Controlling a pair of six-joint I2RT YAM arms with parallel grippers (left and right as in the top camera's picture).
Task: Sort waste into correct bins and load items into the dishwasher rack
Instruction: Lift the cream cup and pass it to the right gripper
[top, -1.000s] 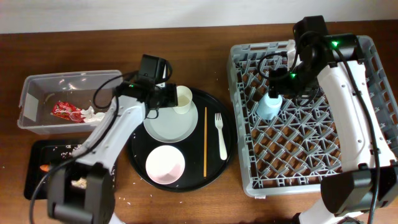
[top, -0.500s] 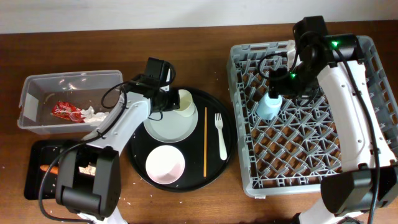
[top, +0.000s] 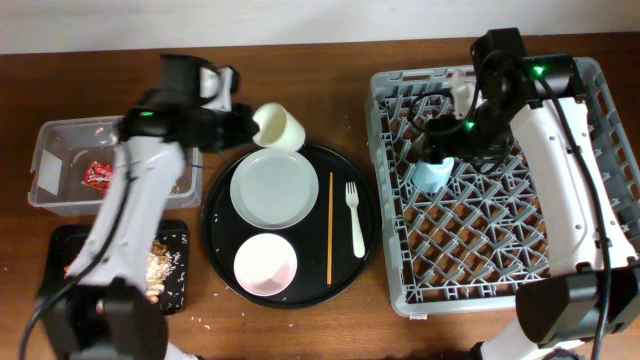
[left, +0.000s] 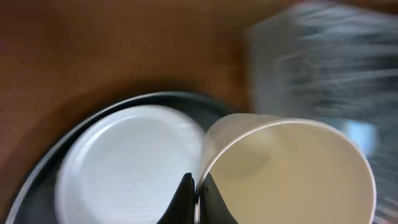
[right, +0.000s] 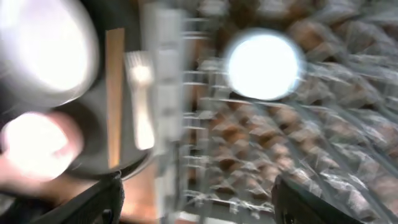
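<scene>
L: left gripper pinching cream cup by its rim — tilted above round tray's far edge, probably rack-bound | R: right gripper spread over blue cup; cup sits far-left in rack — looks placed

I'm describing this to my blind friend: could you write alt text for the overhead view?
The left arm holds a tilted cream cup by its rim in its jaws, at the far edge of a round black tray carrying a plate, bowl, fork and chopstick. The right arm reaches over a blue cup standing in the grey rack.
</scene>
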